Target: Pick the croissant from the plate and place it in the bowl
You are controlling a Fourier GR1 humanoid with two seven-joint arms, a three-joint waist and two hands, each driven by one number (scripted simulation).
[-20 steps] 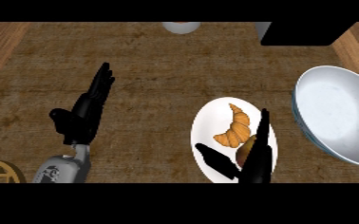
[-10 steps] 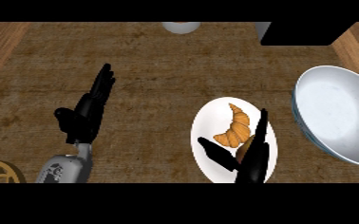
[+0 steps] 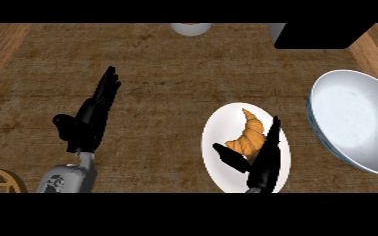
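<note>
From the head view, you are seeing the croissant (image 3: 249, 136) lying on the white plate (image 3: 221, 167), left of the bowl (image 3: 347, 117); your right hand (image 3: 262, 162) is spreading straight fingers around it, while your left hand (image 3: 90, 117) is resting open at the view's left

I have a single view, taken from my head and looking steeply down onto the brown wood-grained counter top (image 3: 184, 75). My two grey forearms enter from the lower edge, my black left hand (image 3: 88, 120) at the view's left and my black right hand (image 3: 262, 157) at its right. The large white bowl (image 3: 347, 120) is cut off by the right edge.
</note>
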